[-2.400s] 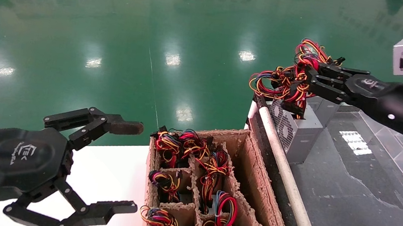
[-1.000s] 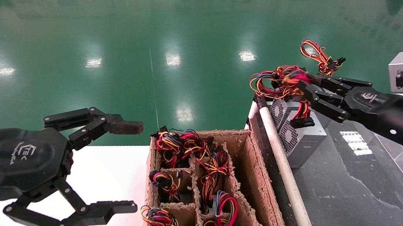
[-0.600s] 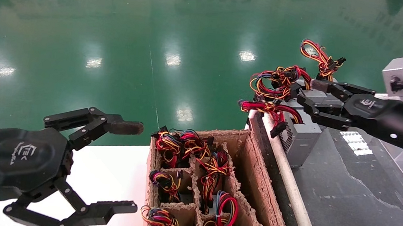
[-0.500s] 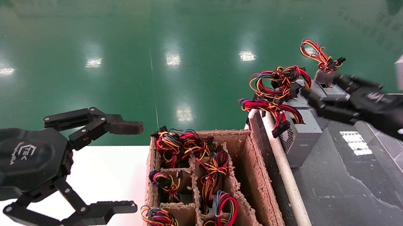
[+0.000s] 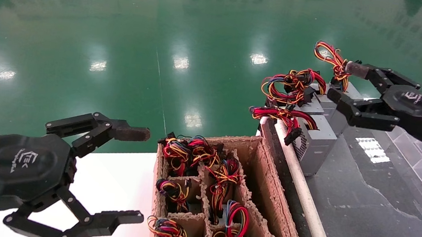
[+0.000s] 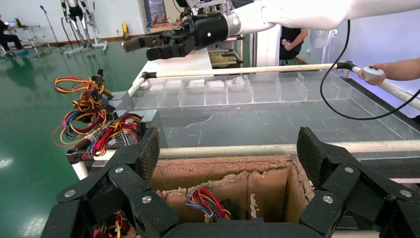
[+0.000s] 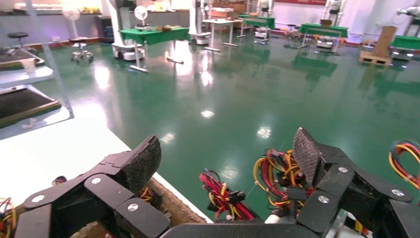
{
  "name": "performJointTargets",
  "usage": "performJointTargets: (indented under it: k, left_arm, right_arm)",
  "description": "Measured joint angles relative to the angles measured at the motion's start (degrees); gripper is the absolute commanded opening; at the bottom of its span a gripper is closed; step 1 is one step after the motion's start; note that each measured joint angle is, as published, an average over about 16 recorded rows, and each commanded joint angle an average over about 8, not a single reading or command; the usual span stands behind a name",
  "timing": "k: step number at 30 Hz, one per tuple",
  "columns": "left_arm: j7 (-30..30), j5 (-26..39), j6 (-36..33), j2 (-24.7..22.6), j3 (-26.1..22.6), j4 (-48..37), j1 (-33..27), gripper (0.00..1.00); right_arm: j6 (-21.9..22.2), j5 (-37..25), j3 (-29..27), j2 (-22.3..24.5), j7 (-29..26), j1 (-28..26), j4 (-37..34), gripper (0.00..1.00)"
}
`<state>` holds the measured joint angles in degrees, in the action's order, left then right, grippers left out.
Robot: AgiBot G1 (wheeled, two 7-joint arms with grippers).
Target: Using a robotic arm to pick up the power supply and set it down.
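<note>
A: Your right pincer (image 5: 338, 81) is released, empty, above the grey boxes. The power supply (image 5: 316, 139) sits on the dark counter (image 5: 366, 205), just beside the white rail (image 5: 305, 195), its red wires (image 5: 280, 114) draped over that rail.

B: Those wires could drag it off.

A: Agreed. Beside the rail stands the cardboard crate (image 5: 266, 191); your left pincer (image 5: 128, 174) hangs released to its left.

Just below the black right gripper (image 5: 343, 80), the grey power supply (image 5: 316, 139) is showing a honeycomb vent and red wires (some yellow, black) against glossy green floor (image 5: 124, 46).
</note>
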<state>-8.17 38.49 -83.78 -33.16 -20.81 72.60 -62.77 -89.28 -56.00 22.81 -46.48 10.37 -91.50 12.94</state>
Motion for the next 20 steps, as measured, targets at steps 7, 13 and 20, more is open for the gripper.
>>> performJointTargets:
  k: [7,13,20]
  left_arm:
    - [0.0,0.0,0.0,0.0,0.0,0.0,0.0,1.0]
    - [0.0,0.0,0.0,0.0,-0.01,0.0,0.0,1.0]
    - [0.01,-0.01,0.0,0.0,-0.01,0.0,0.0,1.0]
  right_arm:
    - [0.51,2.0,-0.96,1.62,-2.99,4.24,8.59,1.0]
    - [0.94,3.72,-1.78,3.01,-5.55,7.86,15.93,1.0]
    - [1.2,4.72,-2.27,3.83,-7.06,10.0,20.26,1.0]
